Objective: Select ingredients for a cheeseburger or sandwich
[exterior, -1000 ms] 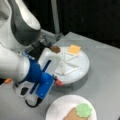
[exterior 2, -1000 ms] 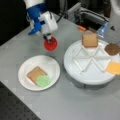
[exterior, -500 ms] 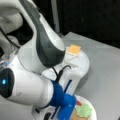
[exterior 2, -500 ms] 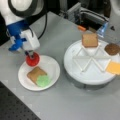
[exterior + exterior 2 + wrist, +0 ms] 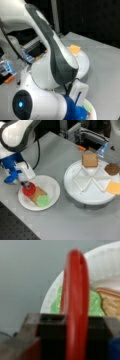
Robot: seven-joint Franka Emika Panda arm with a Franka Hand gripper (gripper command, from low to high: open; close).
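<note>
Ingredient pieces lie on two plates on the grey table (image 5: 62, 225).

Front view with the arm at its left: a small white plate (image 5: 53, 186) near the view's bottom left carries a toast slice (image 5: 40, 192), with a green disc (image 5: 43, 200) on the end nearer the view's bottom and a red disc (image 5: 29, 189) over the other end. The gripper (image 5: 25, 184) stands at the red disc, its blue body just to the left, closed on the disc as far as this view shows. A large divided white tray (image 5: 75, 200) at the right holds a second toast square (image 5: 89, 160) at its top, a dark brown patty (image 5: 112, 169) at its right edge and a yellow-orange cheese square (image 5: 114, 187) below that. Grey equipment (image 5: 90, 136) sits behind the tray.

Front view filled by the arm: the white and grey arm (image 5: 55, 57) blocks most of the table. Beyond it show the tray's rim (image 5: 85, 63) with the cheese square (image 5: 74, 49) at its far edge, and at the bottom right a sliver of the small plate (image 5: 93, 110) with some green (image 5: 87, 106). The gripper's white and blue body shows at the bottom here.

Wrist view: the red disc (image 5: 76, 302) stands on edge, clamped between the dark jaws at the bottom. Behind it lie the green disc (image 5: 96, 305), the toast slice (image 5: 111, 301) and the plate's rim (image 5: 51, 296).
</note>
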